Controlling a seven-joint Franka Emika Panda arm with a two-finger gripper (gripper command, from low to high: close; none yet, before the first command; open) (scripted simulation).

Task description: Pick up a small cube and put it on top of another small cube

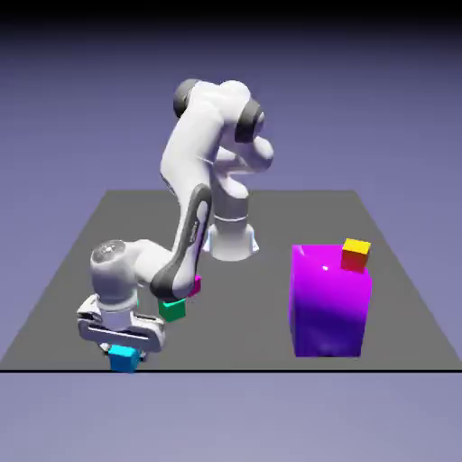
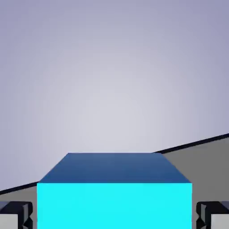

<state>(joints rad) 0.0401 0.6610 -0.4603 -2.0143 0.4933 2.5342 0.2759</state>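
Observation:
The small cyan cube [image 1: 124, 360] sits at the table's front edge on the exterior view's left. My gripper [image 1: 124, 350] comes down on it from above. In the hand view the cyan cube [image 2: 114, 203] fills the space between the two grey fingertips [image 2: 17, 215], which stand a small gap off its left and right sides. The gripper [image 2: 114, 217] is still open around this cube. The other small cube [image 1: 355, 255], red with a yellow top, rests on the far right corner of the big purple block [image 1: 329, 302], well off to the exterior view's right.
A teal-green small cube [image 1: 172, 309] and a magenta small cube [image 1: 194, 286] lie just behind my hand, partly hidden by the forearm. The grey table [image 1: 253, 316] ends right at the cyan cube. The robot's base [image 1: 230, 239] stands at the far middle.

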